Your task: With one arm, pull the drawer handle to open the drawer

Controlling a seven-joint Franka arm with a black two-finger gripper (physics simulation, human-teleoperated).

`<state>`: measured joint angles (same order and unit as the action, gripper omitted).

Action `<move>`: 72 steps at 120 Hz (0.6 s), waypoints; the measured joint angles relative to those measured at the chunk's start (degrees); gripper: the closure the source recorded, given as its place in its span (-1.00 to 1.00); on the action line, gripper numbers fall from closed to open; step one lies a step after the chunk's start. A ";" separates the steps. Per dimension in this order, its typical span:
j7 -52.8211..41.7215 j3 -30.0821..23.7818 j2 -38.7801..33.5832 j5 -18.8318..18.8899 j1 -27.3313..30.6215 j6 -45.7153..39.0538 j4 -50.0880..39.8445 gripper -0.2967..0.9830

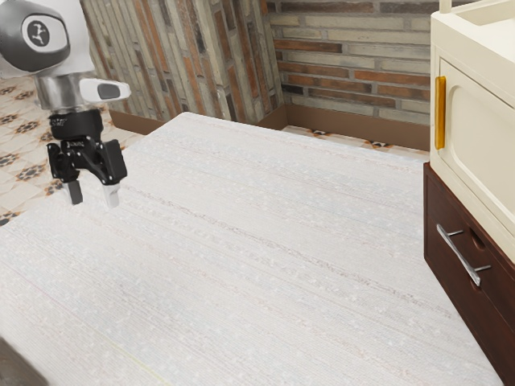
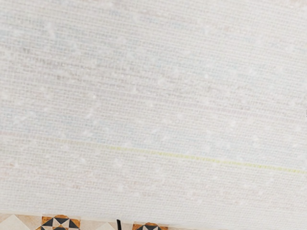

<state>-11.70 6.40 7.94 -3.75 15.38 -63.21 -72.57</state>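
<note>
The black gripper [image 1: 93, 195] hangs at the upper left of the exterior view, pointing down, its two pale-tipped fingers [image 1: 112, 195] standing apart with nothing between them. Above it, the white and grey arm [image 1: 64, 92] comes in from the upper left corner.

Beneath the hand spreads the table [image 1: 241, 265], covered in a whitish, woven-looking surface with faint stripes, which takes up the middle and lower part of the frame. A thin yellow-green line [image 2: 192, 156] crosses it in the wrist view, where patterned floor tiles [image 2: 60, 223] also appear beyond the table's edge.

Well apart from the gripper, at the lower right of the exterior view, is the dark brown drawer [image 1: 451, 221]. Its silver bar handle [image 1: 459, 256] slants across the front on two short posts, untouched, and the drawer looks shut. Directly above sits a cream cabinet [image 1: 475, 108] with an upright golden handle [image 1: 440, 112], reaching the upper right corner. Behind the table, a wall of narrow bricks [image 1: 346, 68] in greys and rust runs along the top, with a brown baseboard [image 1: 346, 127] at its foot.
</note>
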 joint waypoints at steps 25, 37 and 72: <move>-5.32 -0.13 -2.77 -0.54 -0.47 -11.43 3.03 -0.54; -6.92 -1.32 -6.24 -4.54 -2.08 -13.87 6.77 -0.54; -18.85 -2.62 -5.57 8.92 -32.35 -24.63 1.01 -0.54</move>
<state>-30.55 3.78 2.37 5.16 -16.98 -87.84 -71.56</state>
